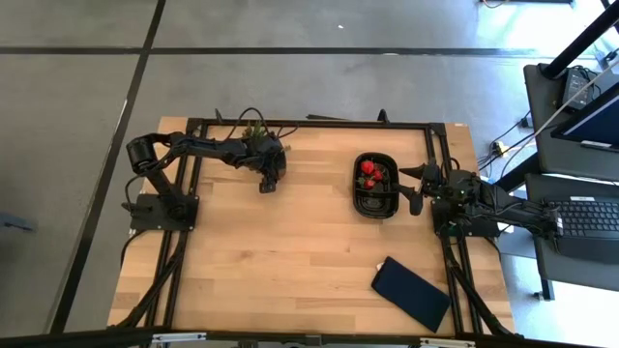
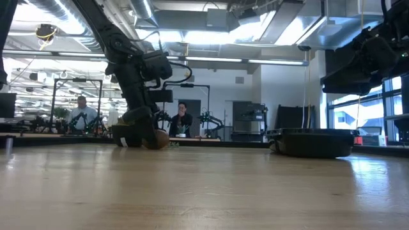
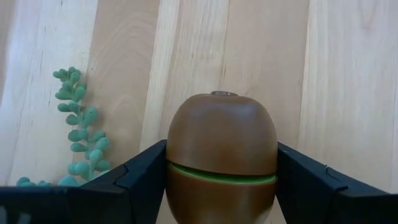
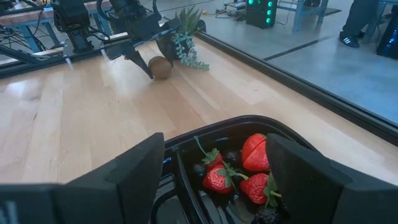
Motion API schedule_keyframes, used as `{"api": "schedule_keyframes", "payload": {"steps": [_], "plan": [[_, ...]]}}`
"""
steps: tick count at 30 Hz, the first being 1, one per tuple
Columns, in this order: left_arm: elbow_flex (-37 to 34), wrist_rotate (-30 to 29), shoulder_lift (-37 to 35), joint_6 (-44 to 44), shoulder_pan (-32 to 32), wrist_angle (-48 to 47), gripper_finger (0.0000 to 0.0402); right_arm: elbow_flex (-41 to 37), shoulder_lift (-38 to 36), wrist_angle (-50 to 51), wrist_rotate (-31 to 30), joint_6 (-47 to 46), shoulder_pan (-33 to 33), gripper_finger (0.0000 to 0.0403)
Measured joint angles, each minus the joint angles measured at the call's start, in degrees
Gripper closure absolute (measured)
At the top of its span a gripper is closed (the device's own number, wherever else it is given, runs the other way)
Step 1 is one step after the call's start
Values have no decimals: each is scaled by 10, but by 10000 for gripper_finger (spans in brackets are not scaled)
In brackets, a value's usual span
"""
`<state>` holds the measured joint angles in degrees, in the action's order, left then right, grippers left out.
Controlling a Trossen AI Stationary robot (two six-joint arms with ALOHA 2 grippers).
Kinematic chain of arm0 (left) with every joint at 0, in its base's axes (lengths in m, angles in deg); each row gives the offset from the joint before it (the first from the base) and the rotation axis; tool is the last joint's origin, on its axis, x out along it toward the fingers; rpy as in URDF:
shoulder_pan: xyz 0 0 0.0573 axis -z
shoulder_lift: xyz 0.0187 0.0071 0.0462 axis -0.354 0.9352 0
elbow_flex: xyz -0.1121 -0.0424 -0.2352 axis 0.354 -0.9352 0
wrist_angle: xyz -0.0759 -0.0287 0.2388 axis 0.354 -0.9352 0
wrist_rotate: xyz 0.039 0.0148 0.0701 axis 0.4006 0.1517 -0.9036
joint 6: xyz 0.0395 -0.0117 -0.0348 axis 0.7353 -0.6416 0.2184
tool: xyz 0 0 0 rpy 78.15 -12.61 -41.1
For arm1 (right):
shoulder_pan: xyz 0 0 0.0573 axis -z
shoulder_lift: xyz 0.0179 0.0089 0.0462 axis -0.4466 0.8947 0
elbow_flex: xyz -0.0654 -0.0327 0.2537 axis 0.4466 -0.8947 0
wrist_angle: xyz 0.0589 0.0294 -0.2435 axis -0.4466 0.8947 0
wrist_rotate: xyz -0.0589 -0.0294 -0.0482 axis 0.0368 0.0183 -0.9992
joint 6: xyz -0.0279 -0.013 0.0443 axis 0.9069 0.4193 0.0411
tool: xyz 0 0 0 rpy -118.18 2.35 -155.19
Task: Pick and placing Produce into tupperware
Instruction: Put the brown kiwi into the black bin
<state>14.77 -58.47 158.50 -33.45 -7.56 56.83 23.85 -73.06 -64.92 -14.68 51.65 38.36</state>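
The brown round fruit [image 3: 221, 134] sits between the fingers of my left gripper [image 3: 221, 171] near the table's far left, close to the potted plant; it also shows in the low view [image 2: 157, 139] and the right wrist view [image 4: 160, 67]. The black tupperware [image 1: 375, 205] stands right of centre and holds red strawberries [image 4: 249, 168] and dark berries. My right gripper [image 1: 414, 188] is open beside the tupperware's right side, touching nothing. My left gripper pinches the brown fruit between its two fingers [image 3: 146, 177], one on each side at the fruit's widest part [image 3: 180, 165]. The fingers come from above, slanting down. In the low view the fruit's underside [image 2: 157, 147] looks level with the table top.
A small green potted plant [image 1: 256, 130] stands just beyond the left gripper, its strands [image 3: 78, 130] trailing on the wood. A flat dark-blue rectangle [image 1: 411, 293] lies near the table's near right corner. A black frame [image 1: 319, 124] borders the table. People sit in the room behind [image 2: 182, 118].
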Motion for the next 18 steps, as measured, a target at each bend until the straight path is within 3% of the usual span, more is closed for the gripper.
{"api": "schedule_keyframes", "payload": {"steps": [8,18], "plan": [[15,-1,0,-30,27,-4,155,0,0,0,0,1,0,121],[114,3,0,-75,97,-12,154,0,0,0,0,3,0,121]]}}
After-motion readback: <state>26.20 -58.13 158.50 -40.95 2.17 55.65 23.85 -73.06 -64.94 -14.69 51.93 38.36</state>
